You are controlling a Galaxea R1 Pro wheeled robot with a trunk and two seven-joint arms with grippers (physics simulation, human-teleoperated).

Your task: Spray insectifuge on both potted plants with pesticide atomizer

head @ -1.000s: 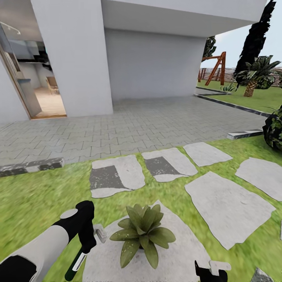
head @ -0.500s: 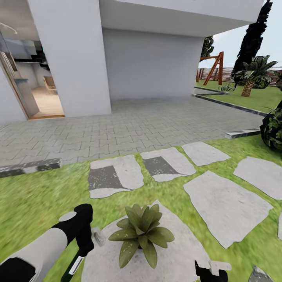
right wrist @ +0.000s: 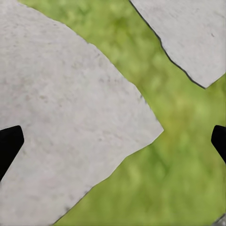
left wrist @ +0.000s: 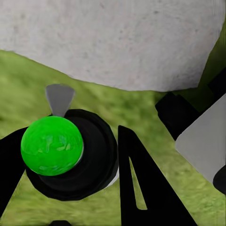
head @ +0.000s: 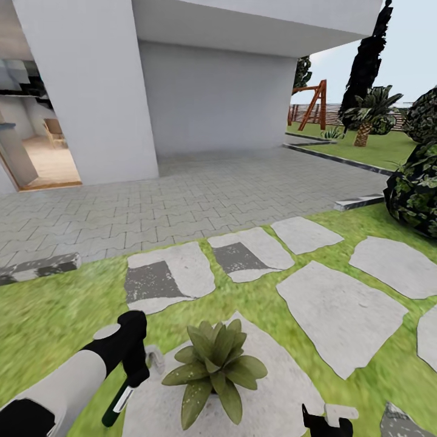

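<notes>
One potted plant (head: 212,371), a low rosette of olive-green speckled leaves, sits on a round grey stone patch (head: 273,400) in the garden lawn (head: 48,315), low in the head view. Just left of it, my left gripper (head: 132,371) is shut on the pesticide atomizer (head: 118,405), a dark-green bottle hanging downward with a whitish label; its pale trigger head (head: 155,359) points toward the plant. In the left wrist view the atomizer (left wrist: 52,146) shows end-on as a bright green round between the black fingers (left wrist: 136,179). My right gripper (head: 326,422) is open, with fingertips (right wrist: 9,146) spread over stone and grass.
Irregular stepping stones (head: 337,315) cross the grass ahead and to the right. A paved terrace (head: 200,200) and white house wall (head: 85,91) lie beyond. A dark bush (head: 419,194) stands at right, a palm (head: 367,112) and wooden swing frame (head: 312,106) farther off.
The whole picture has slid left, so the camera has turned right, bringing more of the bush into sight. The left gripper still holds the atomizer beside the plant.
</notes>
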